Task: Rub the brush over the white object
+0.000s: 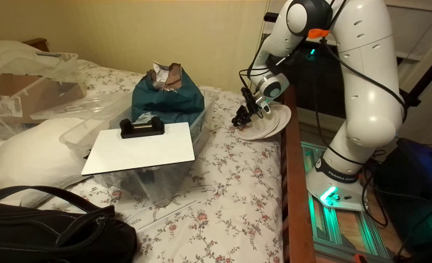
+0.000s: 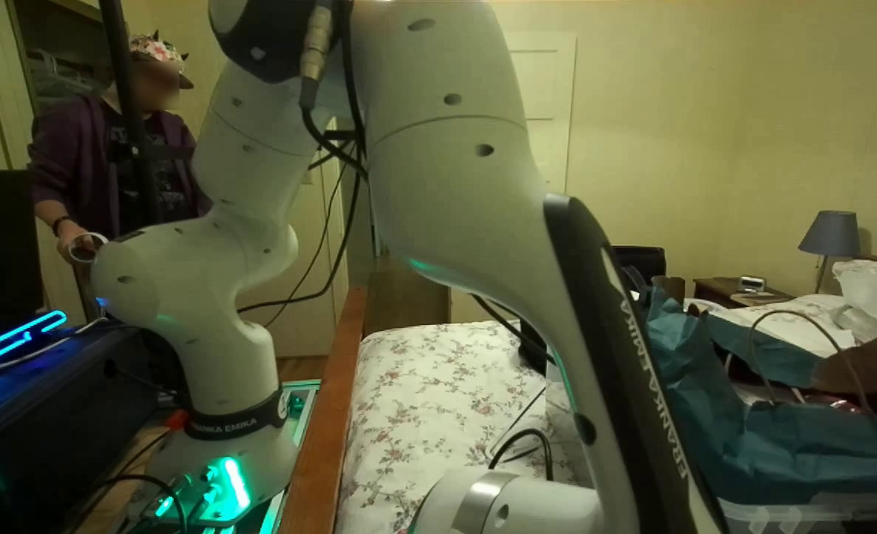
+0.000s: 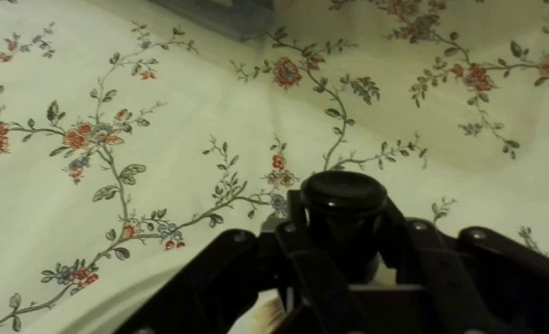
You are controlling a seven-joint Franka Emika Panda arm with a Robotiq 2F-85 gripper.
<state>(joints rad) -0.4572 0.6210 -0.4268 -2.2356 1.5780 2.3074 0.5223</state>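
The hand (image 3: 341, 215) is closed around the brush (image 3: 344, 192). The white dish (image 1: 261, 128) is seen below, spread mostly toward the wooden rail (image 1: 294, 175), so the rub is best swept that way; contact cannot be told.

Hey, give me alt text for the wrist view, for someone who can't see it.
A black gripper holds a stubby, round-ended black brush across the bottom right. The curved rim of an off-white dish shows at lower left, and a pale sheet printed with red-flowered, leafy vines fills most of the picture.
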